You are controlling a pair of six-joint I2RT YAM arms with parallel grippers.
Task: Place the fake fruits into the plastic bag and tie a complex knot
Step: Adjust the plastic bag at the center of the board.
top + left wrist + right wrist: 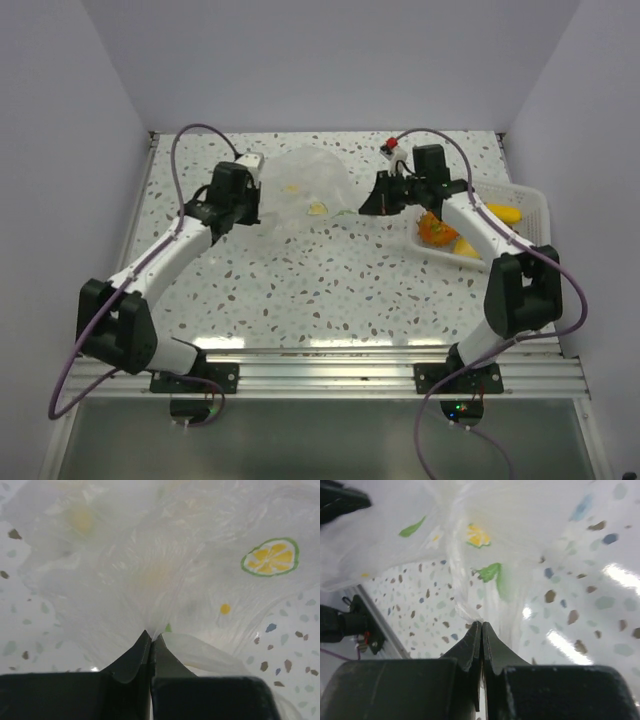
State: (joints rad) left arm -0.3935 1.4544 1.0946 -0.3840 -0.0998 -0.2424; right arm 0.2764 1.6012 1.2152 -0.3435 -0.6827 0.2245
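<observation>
Grippers (150, 639) (481, 628) tight on plastic bag (300, 185) edges

- This looks like a robot test lab, not a home or a kitchen.
- A black-and-white left robot arm (165, 258) and a right robot arm (478, 225) just like it are bolted to a silver metal rail (330, 378) at the near edge of the table.
- Thin purple cables (203, 127) loop from the arms.
- Plain white walls (330, 60) box in the speckled white tabletop (320, 285) on three sides.
- The food is pretend: glossy yellow and orange toy fruits (438, 229) sit in a white slotted plastic tray (530, 192).
- Tiny lights glow on a small black box (458, 408) under the right robot arm.
</observation>
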